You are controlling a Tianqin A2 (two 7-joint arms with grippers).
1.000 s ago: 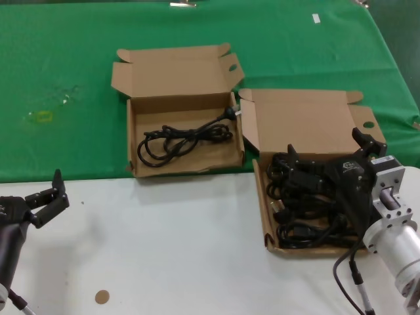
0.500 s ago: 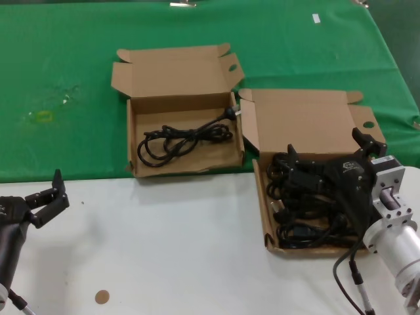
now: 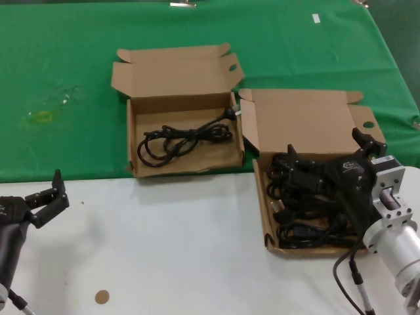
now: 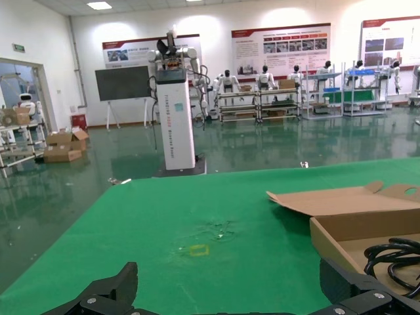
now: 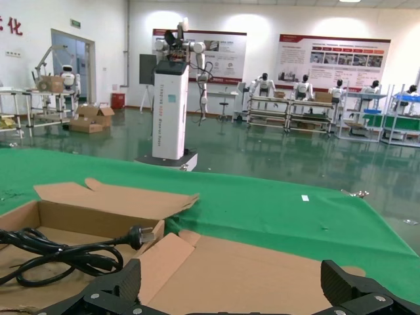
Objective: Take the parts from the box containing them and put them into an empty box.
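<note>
Right gripper at lower right, jaws spread wide over the cords in the full box. Left gripper at lower left above the counter, jaws wide. Far box at upper centre holds one cord

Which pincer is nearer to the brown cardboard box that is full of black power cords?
The right pincer: it is open directly over the full brown cardboard box. The left pincer, also open, is far to the left, above the white table.

Nothing changed: even the left gripper, at eight o'clock over the counter, stayed still.
</note>
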